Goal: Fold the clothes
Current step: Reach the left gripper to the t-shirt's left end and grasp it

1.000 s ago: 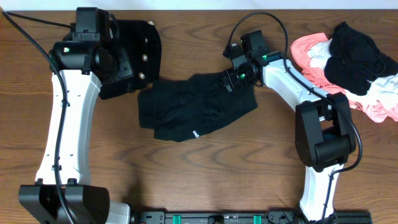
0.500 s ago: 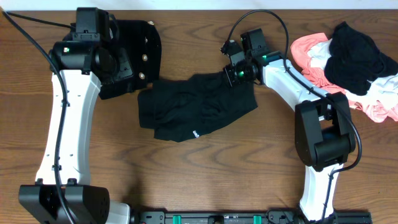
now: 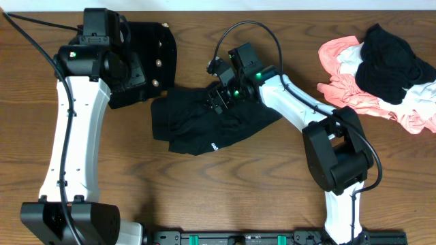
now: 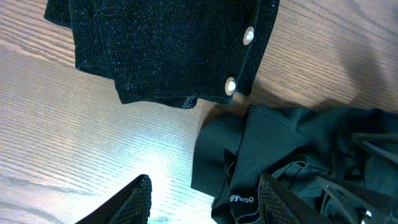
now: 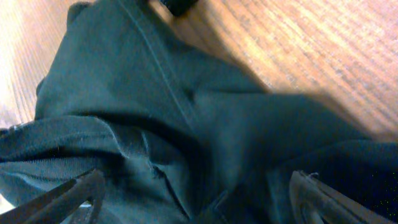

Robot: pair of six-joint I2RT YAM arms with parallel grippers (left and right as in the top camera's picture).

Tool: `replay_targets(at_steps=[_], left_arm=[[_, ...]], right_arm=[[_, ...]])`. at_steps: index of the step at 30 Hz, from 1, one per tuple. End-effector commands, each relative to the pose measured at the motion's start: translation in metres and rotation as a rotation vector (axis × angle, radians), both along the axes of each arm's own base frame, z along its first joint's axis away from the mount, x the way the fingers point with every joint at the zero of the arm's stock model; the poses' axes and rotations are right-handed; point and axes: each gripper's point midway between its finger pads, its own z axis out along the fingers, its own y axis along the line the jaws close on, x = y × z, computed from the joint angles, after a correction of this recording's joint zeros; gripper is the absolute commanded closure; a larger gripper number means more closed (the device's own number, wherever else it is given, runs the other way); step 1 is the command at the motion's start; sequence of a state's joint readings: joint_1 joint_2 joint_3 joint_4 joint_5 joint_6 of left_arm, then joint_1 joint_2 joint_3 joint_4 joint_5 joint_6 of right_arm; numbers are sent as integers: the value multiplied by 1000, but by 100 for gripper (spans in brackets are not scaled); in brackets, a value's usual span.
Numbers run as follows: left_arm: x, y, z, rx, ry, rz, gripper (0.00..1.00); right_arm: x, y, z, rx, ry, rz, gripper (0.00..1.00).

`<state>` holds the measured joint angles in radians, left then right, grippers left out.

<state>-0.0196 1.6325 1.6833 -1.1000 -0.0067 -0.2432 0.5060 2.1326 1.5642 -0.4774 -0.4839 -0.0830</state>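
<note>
The plain black shirt (image 3: 204,122) lies crumpled in the middle of the table, its small white logo (image 3: 213,145) near the front hem. My right gripper (image 3: 219,99) hovers over the shirt's upper middle. In the right wrist view its fingers (image 5: 78,194) stand wide apart above dark folds of the shirt (image 5: 186,118), and the gripper (image 5: 199,205) is open with nothing gripped. My left gripper (image 3: 133,71) is at the back left, open. In the left wrist view it (image 4: 205,205) is above bare wood, with the shirt's edge (image 4: 280,149) under its right finger.
A folded black garment with pale buttons (image 3: 151,54) lies at the back left beside the shirt, also seen as the buttoned garment (image 4: 161,50). A heap of pink, white and black clothes (image 3: 381,68) sits at the back right.
My right gripper has swung left from the shirt's upper right corner to over its middle, and its jaws now stand wide open. The left arm has not moved.
</note>
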Motion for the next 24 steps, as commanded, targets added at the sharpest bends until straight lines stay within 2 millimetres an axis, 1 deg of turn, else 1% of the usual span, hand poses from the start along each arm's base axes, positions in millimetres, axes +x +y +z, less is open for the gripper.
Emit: replay_targets(at_steps=[1, 3, 6, 10, 13, 17, 18, 21, 24], left_arm=[[-3, 1, 7, -5, -14, 15, 44], [-6, -3, 6, -27, -2, 5, 44], [-13, -18, 1, -107, 32, -31, 44], [-29, -42, -16, -236, 118, -79, 44], [-44, -51, -37, -292, 193, -97, 44], [-65, -53, -77, -308, 297, -92, 44], [-68, -57, -86, -324, 309, -113, 44], [-73, -65, -111, -381, 313, -166, 44], [-72, -65, -128, -424, 287, -193, 44]], right_arm=[[23, -9, 20, 2, -44, -31, 5], [28, -16, 30, -7, -29, -46, 1], [33, -31, 46, -28, -5, -63, 1], [37, -56, 66, -57, 28, -84, 1], [36, -72, 77, -61, 62, -95, 1], [32, -82, 81, -30, 112, -97, 1], [30, -83, 81, -26, 118, -89, 1], [28, -86, 80, -32, 125, -79, 1], [26, -86, 79, -36, 130, -77, 1]])
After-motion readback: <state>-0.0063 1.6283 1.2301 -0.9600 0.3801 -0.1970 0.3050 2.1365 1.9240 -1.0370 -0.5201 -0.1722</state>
